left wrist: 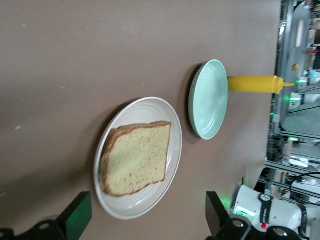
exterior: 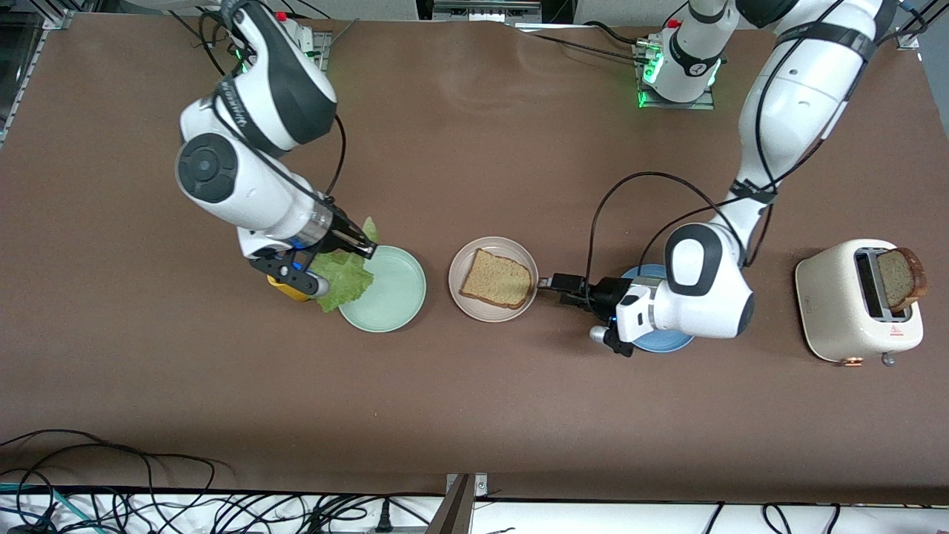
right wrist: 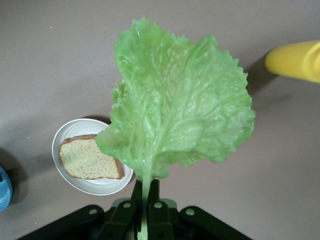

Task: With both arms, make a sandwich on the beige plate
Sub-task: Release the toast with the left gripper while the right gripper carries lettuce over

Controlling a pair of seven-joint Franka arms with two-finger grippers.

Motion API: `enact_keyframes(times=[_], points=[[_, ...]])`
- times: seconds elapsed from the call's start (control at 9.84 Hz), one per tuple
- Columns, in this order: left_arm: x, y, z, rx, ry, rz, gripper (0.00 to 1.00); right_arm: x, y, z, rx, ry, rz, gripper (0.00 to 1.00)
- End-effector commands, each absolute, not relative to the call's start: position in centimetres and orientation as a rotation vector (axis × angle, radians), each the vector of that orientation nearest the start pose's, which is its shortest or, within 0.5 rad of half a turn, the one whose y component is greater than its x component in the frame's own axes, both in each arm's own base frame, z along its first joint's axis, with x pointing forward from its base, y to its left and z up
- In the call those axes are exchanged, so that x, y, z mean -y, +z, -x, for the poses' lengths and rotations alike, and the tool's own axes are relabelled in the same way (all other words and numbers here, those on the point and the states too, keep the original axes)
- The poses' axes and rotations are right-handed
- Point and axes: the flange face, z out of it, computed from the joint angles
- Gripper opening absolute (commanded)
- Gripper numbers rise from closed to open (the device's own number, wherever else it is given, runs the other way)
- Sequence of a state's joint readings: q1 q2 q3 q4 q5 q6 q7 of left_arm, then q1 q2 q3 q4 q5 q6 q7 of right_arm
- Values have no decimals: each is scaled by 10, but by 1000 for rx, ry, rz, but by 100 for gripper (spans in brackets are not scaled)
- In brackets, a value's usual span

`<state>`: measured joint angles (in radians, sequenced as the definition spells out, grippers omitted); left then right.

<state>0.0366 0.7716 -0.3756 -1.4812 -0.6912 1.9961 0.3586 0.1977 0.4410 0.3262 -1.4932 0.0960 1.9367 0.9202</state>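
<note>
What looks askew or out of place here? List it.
Only the second bread slice stands out: it leans out of the toaster slot, tilted over the edge. Otherwise the right gripper holds the lettuce leaf over the mint-green plate, and the open left gripper is beside the beige plate.

Right end effector (exterior: 363,248) is clamped shut aloft; left end effector (exterior: 552,285) hovers low, fingers spread.

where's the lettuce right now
The lettuce hangs from the right gripper, shut on its stem, over the edge of the mint plate toward the right arm's end, beside the yellow bottle.
</note>
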Motion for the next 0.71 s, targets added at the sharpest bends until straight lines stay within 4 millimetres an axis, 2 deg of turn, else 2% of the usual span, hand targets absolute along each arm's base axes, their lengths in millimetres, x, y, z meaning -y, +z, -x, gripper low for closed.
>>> enact_keyframes(times=[0.0, 0.1, 0.2, 0.3, 0.51, 0.61], points=[[193, 311, -659, 311, -327, -2454, 100, -346, 419, -602, -701, 116, 2881, 0], [175, 339, -657, 313, -335, -2542, 100, -358, 407, -602, -748, 97, 2870, 0], [148, 367, -654, 304, -347, -2663, 100, -378, 396, -598, -773, 62, 2849, 0], [132, 401, -646, 327, -347, -2765, 100, -393, 383, -597, -819, 45, 2811, 0], [112, 450, -634, 411, -304, -2946, 100, -425, 357, -584, -770, 12, 2824, 0], [103, 473, -624, 414, -312, -2985, 100, -448, 349, -579, -720, -2, 2831, 0]])
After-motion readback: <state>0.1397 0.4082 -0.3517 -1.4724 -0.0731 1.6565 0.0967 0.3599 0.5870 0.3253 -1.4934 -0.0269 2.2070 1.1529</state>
